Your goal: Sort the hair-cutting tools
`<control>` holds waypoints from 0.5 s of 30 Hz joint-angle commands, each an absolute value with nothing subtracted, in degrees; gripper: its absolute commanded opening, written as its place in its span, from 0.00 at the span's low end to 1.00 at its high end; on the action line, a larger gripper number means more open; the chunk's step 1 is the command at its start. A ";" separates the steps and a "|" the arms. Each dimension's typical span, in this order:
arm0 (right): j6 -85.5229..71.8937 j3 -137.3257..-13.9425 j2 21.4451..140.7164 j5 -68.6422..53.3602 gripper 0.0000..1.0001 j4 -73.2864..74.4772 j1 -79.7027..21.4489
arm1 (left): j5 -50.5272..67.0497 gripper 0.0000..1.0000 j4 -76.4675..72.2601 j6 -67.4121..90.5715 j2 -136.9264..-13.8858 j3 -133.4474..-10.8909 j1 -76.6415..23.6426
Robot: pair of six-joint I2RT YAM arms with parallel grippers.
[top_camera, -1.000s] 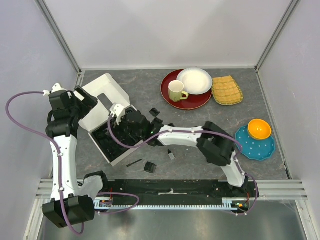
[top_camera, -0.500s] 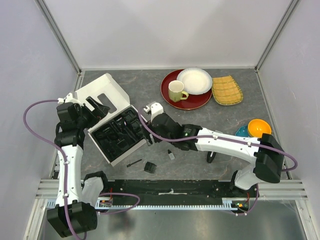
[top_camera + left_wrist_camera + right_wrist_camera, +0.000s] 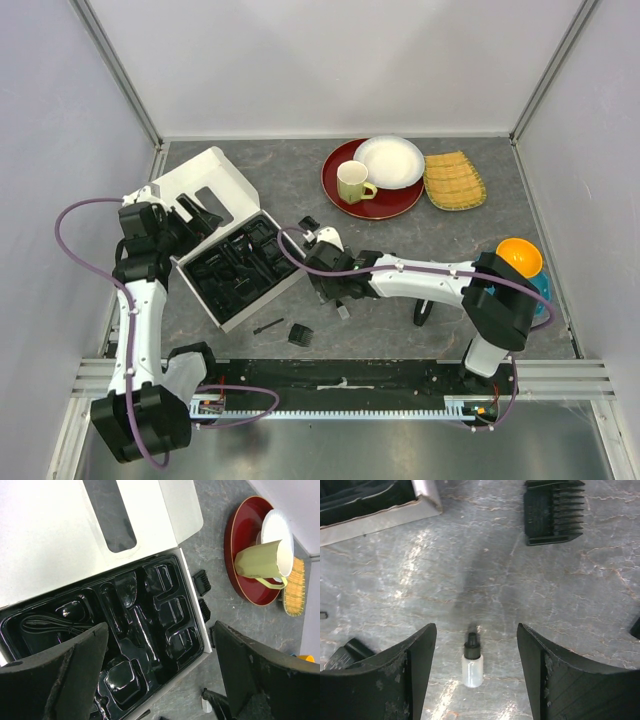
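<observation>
Grey surface (image 3: 600,595), white box (image 3: 45,535) with black tray (image 3: 172,612) on its left part. Right end effector (image 3: 475,629) open, low over the surface. Small clear bottle (image 3: 472,664) with black cap sits between its fingers, touching neither. Comb guard (image 3: 554,511) lies ahead and to the right, apart from the fingers. Left end effector (image 3: 159,630) wide open, gripping nothing, hovering above the tray. Black cord (image 3: 42,624) lies in the tray compartment by its left finger. Thin brush (image 3: 268,325) on the surface near the box's front corner.
</observation>
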State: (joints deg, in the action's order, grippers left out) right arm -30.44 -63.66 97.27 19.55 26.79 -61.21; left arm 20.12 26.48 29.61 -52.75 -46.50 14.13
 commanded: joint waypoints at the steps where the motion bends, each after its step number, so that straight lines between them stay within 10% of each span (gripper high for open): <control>1: -31.12 -62.94 97.73 18.99 0.73 26.19 -59.42 | 21.71 0.92 25.66 28.21 -53.79 -46.67 14.59; 15: -31.29 -55.55 96.77 10.38 0.54 23.73 -57.83 | 22.59 0.91 25.93 28.83 -54.49 -46.32 15.38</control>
State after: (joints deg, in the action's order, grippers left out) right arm -30.35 -56.58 97.58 13.41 25.65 -57.89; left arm 20.71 26.87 29.61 -54.59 -46.48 14.83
